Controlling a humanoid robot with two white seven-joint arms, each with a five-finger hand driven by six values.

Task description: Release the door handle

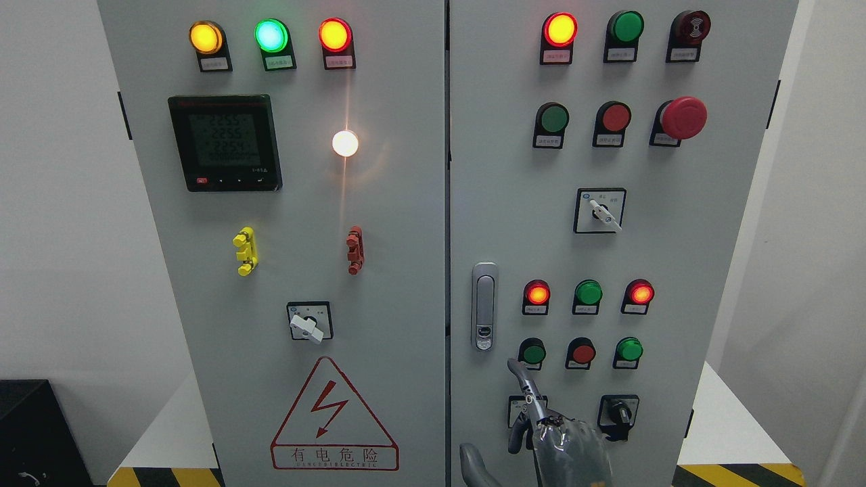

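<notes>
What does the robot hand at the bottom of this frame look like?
Only one hand shows, the right one. It is dark grey with a glossy, translucent-looking shell over the palm, slim jointed grey fingers, and small metal screws or pins at the knuckles. No cables are visible, but an orange marking is.

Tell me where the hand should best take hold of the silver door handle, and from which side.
Grip the long upright bar of the door handle near its lower end, just above the keyhole. It lies flat in a narrow recess on the right door, so come straight from the front; the hand is just below it.
</notes>
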